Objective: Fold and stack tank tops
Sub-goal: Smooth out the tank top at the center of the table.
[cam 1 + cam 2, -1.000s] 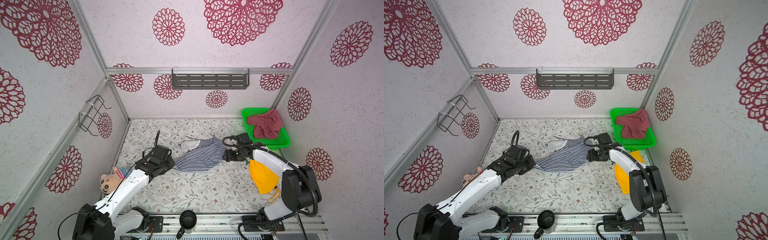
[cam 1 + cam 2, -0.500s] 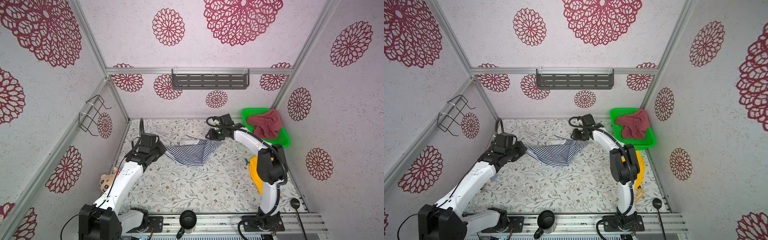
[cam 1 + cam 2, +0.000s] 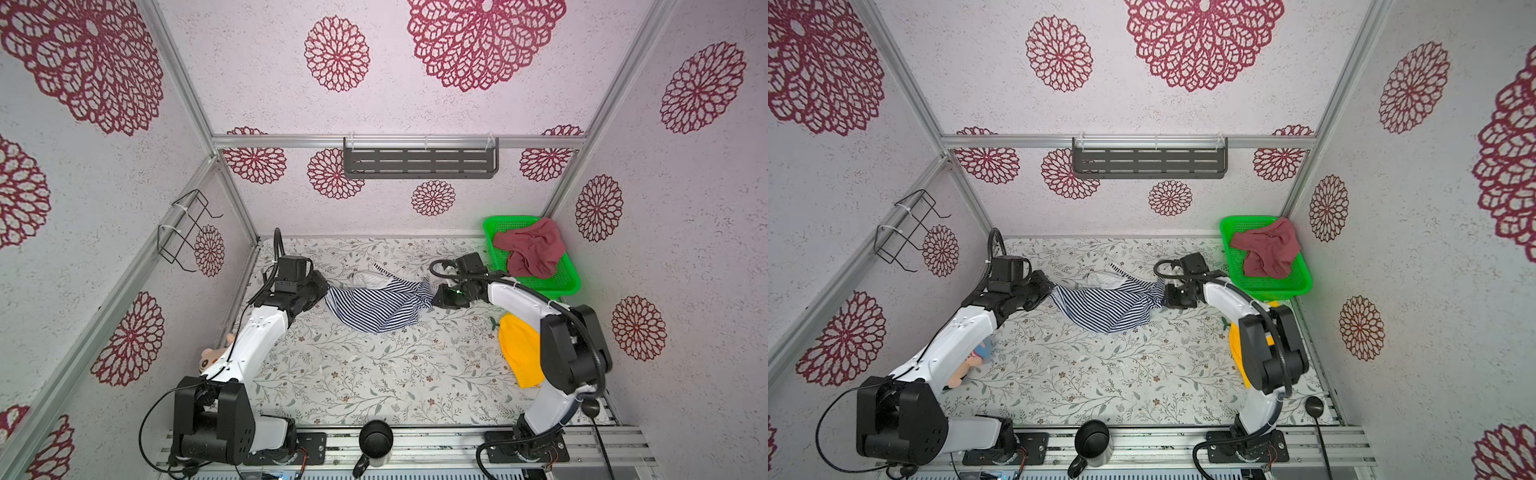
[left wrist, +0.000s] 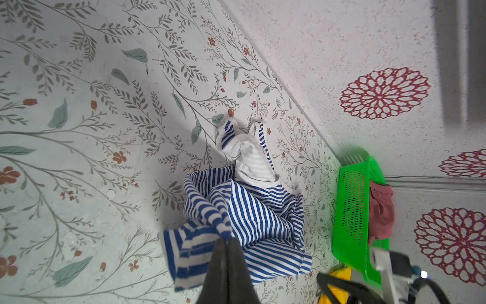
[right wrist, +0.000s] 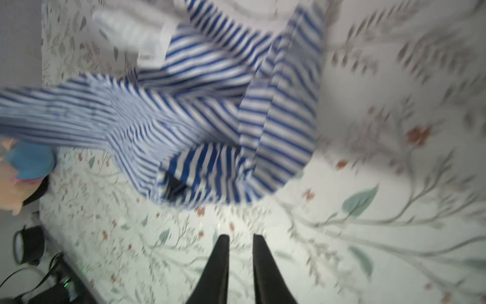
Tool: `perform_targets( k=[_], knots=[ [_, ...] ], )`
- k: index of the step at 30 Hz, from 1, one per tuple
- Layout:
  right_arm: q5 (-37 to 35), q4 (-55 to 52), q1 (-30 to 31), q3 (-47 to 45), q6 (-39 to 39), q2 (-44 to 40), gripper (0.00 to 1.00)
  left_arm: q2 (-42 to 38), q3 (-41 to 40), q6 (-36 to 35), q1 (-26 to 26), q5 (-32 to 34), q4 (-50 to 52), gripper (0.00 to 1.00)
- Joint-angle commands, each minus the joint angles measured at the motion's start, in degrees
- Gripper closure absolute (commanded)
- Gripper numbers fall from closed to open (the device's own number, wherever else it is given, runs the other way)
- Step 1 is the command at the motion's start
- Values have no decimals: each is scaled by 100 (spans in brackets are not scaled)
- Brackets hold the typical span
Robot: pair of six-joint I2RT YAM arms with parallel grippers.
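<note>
The right arm (image 3: 515, 299) has swung toward the back wall and partway back. Its right fingers (image 5: 221, 258) have drawn closer together and now stand clear of the striped tank top (image 3: 374, 305). The top hangs from the left gripper down to the worktop (image 3: 374, 374).

Bright and even up top, one wrist cam smeared

Both top views are crisp and evenly lit, shadows soft and faint, wall flowers (image 3: 702, 87) stretched toward the corners. The green basket (image 3: 540, 286) casts a green tint on the wall (image 3: 586, 299) beside it. Left wrist view is sharp, only the left gripper (image 4: 226, 239) up close goes soft. Right wrist view is motion-blurred: striped tank top (image 5: 184, 105) and floral tabletop (image 5: 368, 210) streak, the right gripper (image 5: 240, 235) looks crisp.
</note>
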State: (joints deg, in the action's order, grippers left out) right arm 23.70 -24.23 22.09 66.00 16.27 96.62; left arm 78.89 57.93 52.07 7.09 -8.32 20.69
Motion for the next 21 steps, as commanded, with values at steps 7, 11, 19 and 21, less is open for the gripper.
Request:
perform_targets(
  k=[7, 11, 19, 21],
  knots=[
    [-10, 1176, 715, -405, -277, 244, 60, 196, 141, -13, -67, -104, -188, 100],
    [-867, 1864, 982, -598, -370, 429, 44, 197, 131, -37, -68, -82, -197, 100],
    [-1887, 2434, 1357, -755, -273, 602, 40, 228, 139, -96, -68, -100, -188, 100],
    [-2091, 2519, 1377, -769, -215, 660, 40, 223, 139, -114, -70, -101, -184, 100]
  ],
)
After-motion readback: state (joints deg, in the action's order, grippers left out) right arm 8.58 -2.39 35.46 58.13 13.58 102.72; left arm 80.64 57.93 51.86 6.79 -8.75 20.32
